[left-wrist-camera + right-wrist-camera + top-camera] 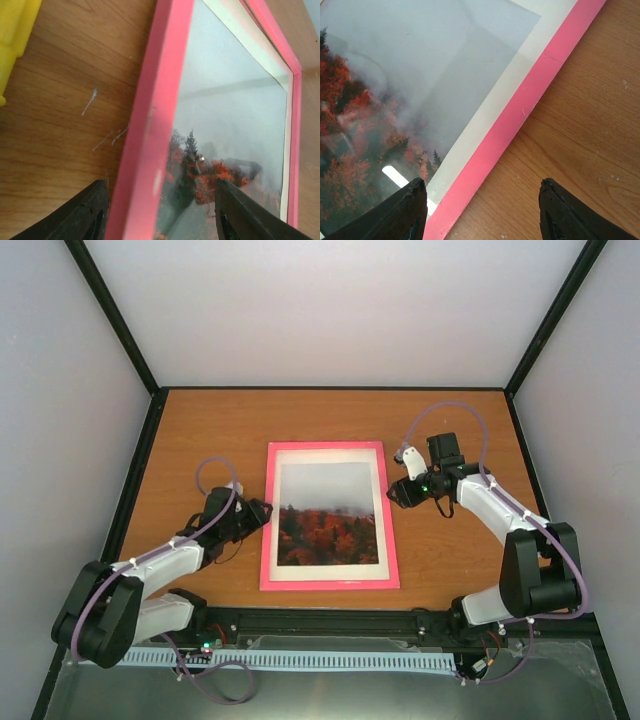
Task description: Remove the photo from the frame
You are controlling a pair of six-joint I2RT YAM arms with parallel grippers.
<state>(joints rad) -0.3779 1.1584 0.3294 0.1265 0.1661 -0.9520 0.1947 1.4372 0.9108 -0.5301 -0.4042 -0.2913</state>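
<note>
1. Frame [330,583]: thin pink border, lying flat and face up at the middle of the wooden table [200,430].
2. Photo [328,515]: inside the frame, bordered by a white mat [330,454]; misty sky above red-orange trees.
3. Left gripper [160,220]: jaws wide, straddling the frame's left border, clamping nothing.
4. Right gripper [480,210]: jaws wide at the frame's right border, holding nothing.

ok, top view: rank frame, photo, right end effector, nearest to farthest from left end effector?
From the left end effector:
1. frame, its left border beside it.
2. photo, middle of the frame.
3. right end effector, across at the frame's right border.
</note>
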